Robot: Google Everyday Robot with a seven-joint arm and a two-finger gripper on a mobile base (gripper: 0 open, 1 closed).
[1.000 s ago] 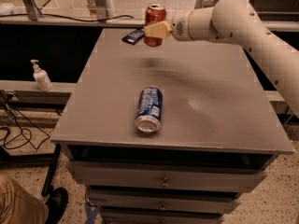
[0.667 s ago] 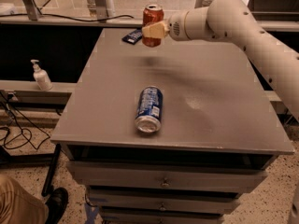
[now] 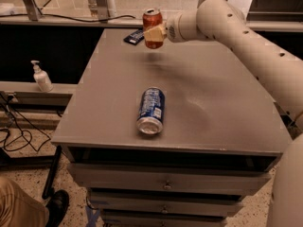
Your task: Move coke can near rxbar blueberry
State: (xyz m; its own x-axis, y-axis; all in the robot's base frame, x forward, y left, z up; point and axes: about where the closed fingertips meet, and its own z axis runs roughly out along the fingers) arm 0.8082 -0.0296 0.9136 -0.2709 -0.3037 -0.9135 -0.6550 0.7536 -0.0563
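The red coke can (image 3: 152, 21) is upright, held above the far part of the grey table (image 3: 213, 103). My gripper (image 3: 154, 33) is shut on the coke can, with a pale finger (image 3: 155, 33) across its side. The rxbar blueberry (image 3: 134, 36), a dark flat wrapper, lies on the table's far left part, just left of and slightly behind the can. My white arm (image 3: 236, 37) reaches in from the right.
A blue and white can (image 3: 151, 109) lies on its side near the table's front middle. A white pump bottle (image 3: 41, 77) stands on a ledge at left. Drawers (image 3: 165, 183) sit under the table. A person's shoe (image 3: 57, 206) is at bottom left.
The gripper with the coke can has shifted slightly left toward the rxbar. The other can has not moved.
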